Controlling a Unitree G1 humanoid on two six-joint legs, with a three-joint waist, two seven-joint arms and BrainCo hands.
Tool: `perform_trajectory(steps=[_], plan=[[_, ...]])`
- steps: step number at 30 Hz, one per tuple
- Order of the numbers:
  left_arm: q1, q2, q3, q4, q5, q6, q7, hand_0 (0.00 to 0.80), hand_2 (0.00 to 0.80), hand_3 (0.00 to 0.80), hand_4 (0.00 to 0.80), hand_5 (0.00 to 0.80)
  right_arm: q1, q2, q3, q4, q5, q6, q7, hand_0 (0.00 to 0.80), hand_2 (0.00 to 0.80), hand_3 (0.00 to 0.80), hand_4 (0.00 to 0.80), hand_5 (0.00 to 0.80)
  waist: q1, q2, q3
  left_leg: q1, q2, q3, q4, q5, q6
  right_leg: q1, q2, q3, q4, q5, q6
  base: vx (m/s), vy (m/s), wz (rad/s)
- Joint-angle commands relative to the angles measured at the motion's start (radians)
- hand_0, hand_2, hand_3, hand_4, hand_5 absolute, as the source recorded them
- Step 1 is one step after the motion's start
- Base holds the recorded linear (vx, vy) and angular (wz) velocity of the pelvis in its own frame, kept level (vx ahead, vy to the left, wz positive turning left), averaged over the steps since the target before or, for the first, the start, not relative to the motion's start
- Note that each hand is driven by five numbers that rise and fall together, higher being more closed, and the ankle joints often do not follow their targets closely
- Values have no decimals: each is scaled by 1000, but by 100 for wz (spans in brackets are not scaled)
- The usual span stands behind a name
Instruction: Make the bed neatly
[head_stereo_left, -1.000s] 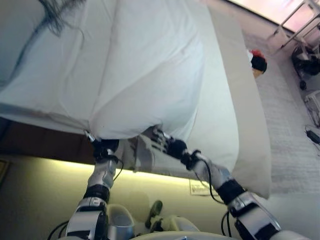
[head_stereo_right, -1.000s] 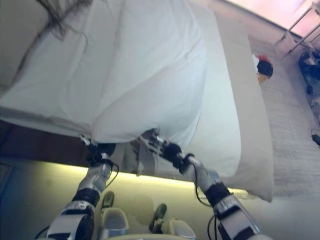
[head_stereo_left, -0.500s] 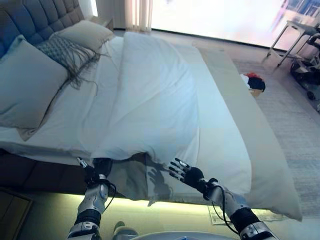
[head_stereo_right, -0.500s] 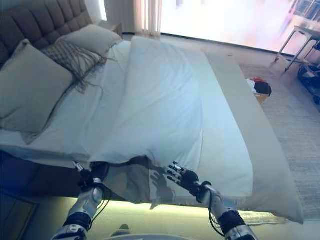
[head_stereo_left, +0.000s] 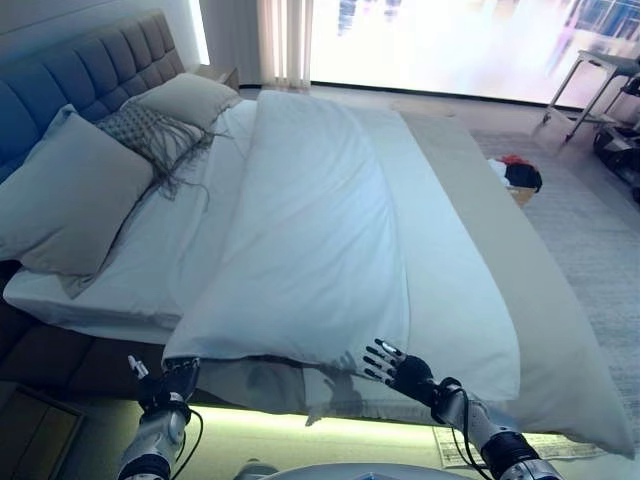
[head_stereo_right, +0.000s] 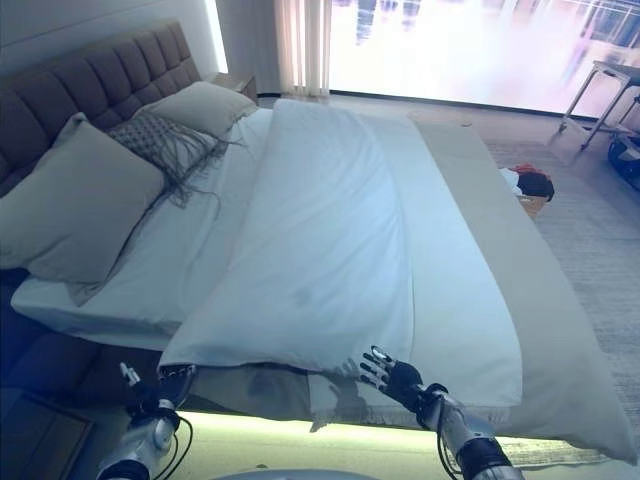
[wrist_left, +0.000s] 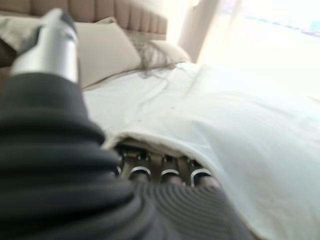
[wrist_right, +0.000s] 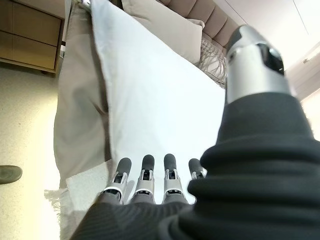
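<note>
A white duvet (head_stereo_left: 310, 230), folded lengthwise, lies down the middle of the bed (head_stereo_left: 150, 300) over a white sheet and a beige cover (head_stereo_left: 500, 260). My left hand (head_stereo_left: 170, 380) is at the duvet's near left corner, partly under its edge in the left wrist view (wrist_left: 165, 172). My right hand (head_stereo_left: 400, 368) is open with spread fingers, just off the duvet's near edge and touching nothing. The right wrist view shows its straight fingers (wrist_right: 145, 175) before the duvet (wrist_right: 150, 100).
Two pillows (head_stereo_left: 80, 195) and a grey fringed throw (head_stereo_left: 145, 130) lie against the tufted headboard (head_stereo_left: 90, 65). A red and black thing (head_stereo_left: 520, 172) lies on the carpet beyond the bed. A metal-legged table (head_stereo_left: 590, 80) stands at the far right. A nightstand (wrist_right: 30, 40) stands by the headboard.
The camera has tilted up to take in the whole bed. The lifted duvet has come down flat. My right hand has let go of it, opened and drawn back from the edge.
</note>
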Motion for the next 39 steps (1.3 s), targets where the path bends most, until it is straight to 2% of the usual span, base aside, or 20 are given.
perform_trajectory(steps=[1,9,15,19,23,29,36,39], plan=[[31,224,170,90,-80,-73,-44,0,0,0,0,0,-10,-23,-70,17,28,-32,26,0,0,0,0,0,97,1,-8,-34,-59,-14,8,-34,53,7,-129,-24,66,-41,68,-10,44,7],[93,338,305,128,-179,-127,-12,0,0,0,0,0,-6,-45,-99,51,45,-43,41,0,0,0,0,0,136,4,-8,-43,-62,-44,12,-41,49,15,-131,-49,61,-47,67,-6,56,2],[106,415,351,182,-158,-117,5,0,0,0,0,0,-13,-59,-98,79,64,-58,50,0,0,0,0,0,158,8,-5,-57,-68,-69,14,-41,48,11,-136,-68,64,-50,69,-19,57,7],[126,428,371,211,-157,-91,19,0,0,0,0,0,-19,-62,-97,91,65,-59,47,0,0,0,0,0,169,11,1,-68,-72,-84,16,-40,50,0,-140,-72,73,-54,68,-23,65,5],[122,424,353,230,-93,-59,22,0,0,0,0,0,-13,-50,-82,87,70,-67,45,0,0,0,0,0,173,2,13,-77,-72,-90,19,-39,50,-8,-141,-75,81,-56,68,-17,20,-2],[94,401,284,297,110,-31,33,0,0,0,0,0,-19,-23,-46,83,96,-89,41,0,0,0,0,0,171,-33,39,-101,-65,-77,31,-43,51,-36,-138,-69,87,-51,69,-45,-27,6],[89,339,216,330,179,-35,54,0,0,0,0,0,-34,-4,-40,84,119,-99,39,0,0,0,0,0,174,-67,83,-132,-50,-63,42,-44,52,-67,-126,-57,87,-35,71,-71,-64,12],[103,306,182,338,350,-50,43,0,0,0,0,0,-45,3,-38,84,134,-108,33,0,0,0,0,0,176,-78,108,-144,-45,-63,38,-42,52,-84,-118,-50,82,-25,70,-101,-66,25]])
